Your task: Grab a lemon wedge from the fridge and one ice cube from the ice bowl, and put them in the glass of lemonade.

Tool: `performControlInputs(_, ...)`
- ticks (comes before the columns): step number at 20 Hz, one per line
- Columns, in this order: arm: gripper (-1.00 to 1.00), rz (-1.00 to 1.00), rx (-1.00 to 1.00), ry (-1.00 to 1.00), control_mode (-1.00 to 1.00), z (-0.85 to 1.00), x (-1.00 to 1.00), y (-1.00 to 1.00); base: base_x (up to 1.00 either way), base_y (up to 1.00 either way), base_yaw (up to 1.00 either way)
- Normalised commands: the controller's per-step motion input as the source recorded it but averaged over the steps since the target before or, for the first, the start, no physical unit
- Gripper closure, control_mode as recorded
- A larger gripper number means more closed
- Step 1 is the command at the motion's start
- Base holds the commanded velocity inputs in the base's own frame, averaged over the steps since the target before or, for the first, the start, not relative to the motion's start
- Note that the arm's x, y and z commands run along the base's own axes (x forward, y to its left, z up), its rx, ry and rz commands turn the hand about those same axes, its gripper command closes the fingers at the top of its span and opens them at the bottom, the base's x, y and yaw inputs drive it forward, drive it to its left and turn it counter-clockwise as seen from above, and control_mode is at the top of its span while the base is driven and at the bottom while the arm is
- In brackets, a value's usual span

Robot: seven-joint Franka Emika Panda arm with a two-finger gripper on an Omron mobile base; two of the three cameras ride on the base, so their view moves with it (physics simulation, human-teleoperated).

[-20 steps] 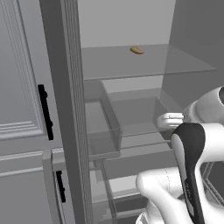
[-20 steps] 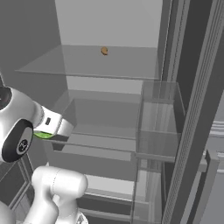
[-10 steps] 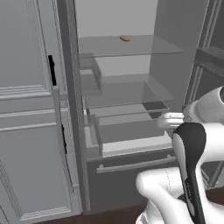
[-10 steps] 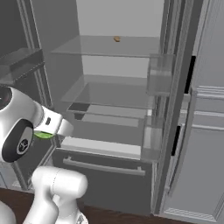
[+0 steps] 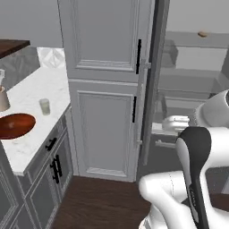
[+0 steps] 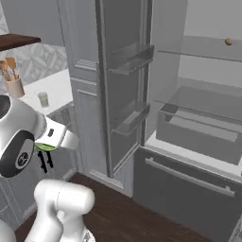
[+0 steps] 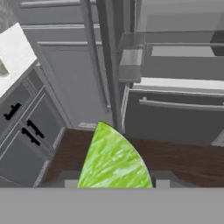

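Note:
A yellow-green lemon wedge stands between my fingers, and my gripper is shut on it. In the right base view the gripper hangs low beside the arm, with the green wedge showing under the hand. The glass of lemonade stands on the white counter and shows again as the glass. In front of it sits the reddish-brown ice bowl. The ice cube is too small to make out. To the right is the fridge, open, with its shelves in sight.
The open fridge door with its bins juts out between the counter and the fridge body. Next to it stands a light grey panelled cabinet. A beige crock of wooden spoons is at the counter's back. Dark wood floor lies below.
The whole picture has swung left as the base drove, from the fridge's inside to the cabinet and counter. The gripper has kept its hold on the lemon wedge.

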Motion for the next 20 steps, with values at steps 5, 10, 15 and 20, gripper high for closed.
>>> performControlInputs(5, 1.00, 0.00, 0.00, 0.00, 1.00, 0.00, 0.00, 0.00, 0.03, 0.86, 0.67)
performControlInputs(10, 1.00, 0.00, 0.00, 0.00, 1.00, 0.00, 0.00, 0.00, 0.95, -0.04, 0.23)
performControlInputs(15, 1.00, 0.00, 0.00, 0.00, 1.00, 0.00, 0.00, 0.00, 0.62, 0.00, 0.19)
performControlInputs(20, 1.00, 0.00, 0.00, 0.00, 1.00, 0.00, 0.00, 0.00, 0.28, 0.00, 0.30)
